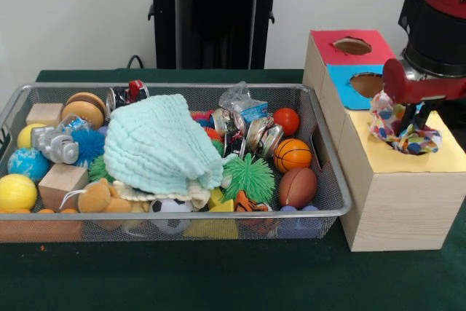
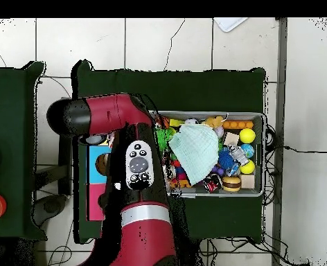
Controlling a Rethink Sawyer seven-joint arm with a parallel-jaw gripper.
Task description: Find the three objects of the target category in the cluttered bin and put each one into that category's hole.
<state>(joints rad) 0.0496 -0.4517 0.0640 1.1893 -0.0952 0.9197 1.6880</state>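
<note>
The silver wire-mesh bin (image 1: 175, 87) stands at the left, full of toys; it also shows in the overhead view (image 2: 262, 156). My gripper (image 1: 410, 123) hangs over the round hole (image 1: 416, 148) in the yellow top (image 1: 445, 156) of the pale wooden box at the right. It is shut on a white spotted fabric piece (image 1: 387, 125), which bunches at the hole's rim and partly drapes into it. No other spotted fabric shows in the bin. In the overhead view my arm (image 2: 135, 166) hides the gripper and the yellow box.
A plain mint cloth (image 1: 156, 143) covers the bin's middle, also seen from overhead (image 2: 194, 149), over a cream cloth (image 1: 169, 193). Balls, wooden blocks and a green spiky toy (image 1: 247, 176) lie around it. Behind the yellow box stand the blue-topped box (image 1: 349, 96) and the red-topped box (image 1: 328, 52).
</note>
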